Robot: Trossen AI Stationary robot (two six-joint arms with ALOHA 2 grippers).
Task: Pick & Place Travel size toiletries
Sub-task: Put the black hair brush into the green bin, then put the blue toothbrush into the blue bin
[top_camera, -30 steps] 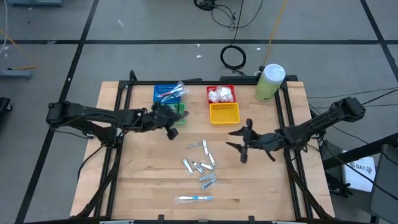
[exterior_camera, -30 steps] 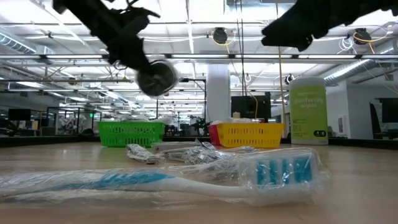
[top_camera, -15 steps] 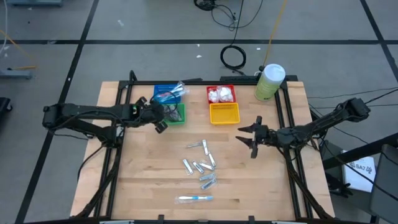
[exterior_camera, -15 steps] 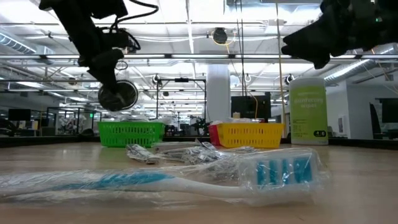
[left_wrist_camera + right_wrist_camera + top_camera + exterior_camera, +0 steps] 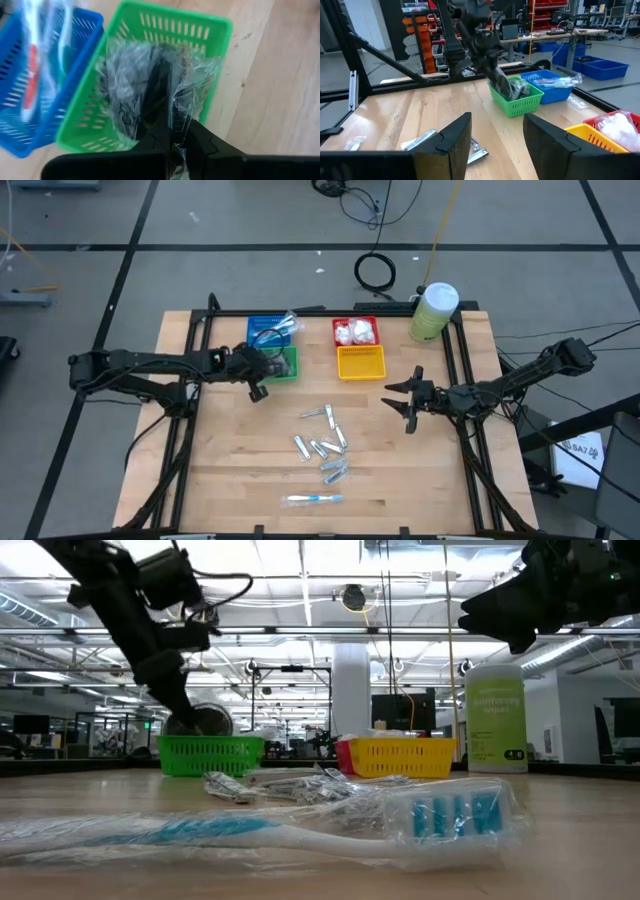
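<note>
My left gripper (image 5: 262, 368) (image 5: 170, 120) is shut on a dark round disc in clear wrap (image 5: 150, 85) (image 5: 197, 720) over the green basket (image 5: 285, 363) (image 5: 210, 30). The disc's lower edge sits at the basket's rim (image 5: 210, 743). My right gripper (image 5: 405, 402) (image 5: 495, 135) hangs open above the table's right part, touching nothing. Several silver nail clippers (image 5: 322, 445) lie on the table's middle. A blue toothbrush in clear wrap (image 5: 313, 499) (image 5: 300, 825) lies flat near the near edge. My left gripper pinches the wrapped disc between its two fingers, on the clear wrap's upper part (image 5: 175, 102). The fingers (image 5: 165, 680) slant down from above and from the table's left. The disc hangs below them, dipping into the green basket; whether it touches the basket I cannot tell.
The blue basket (image 5: 268, 330) with wrapped toothbrushes stands behind the green one. The red basket (image 5: 355, 330) holds white packets, and the yellow basket (image 5: 361, 362) is in front of it. The pale-green canister (image 5: 433, 312) stands at the far right corner. Bare wood lies to the left and right.
My left gripper has carried the wrapped disc down and slightly to the left, from well above the green basket to its rim. My right gripper has drawn back toward the table's right edge.
</note>
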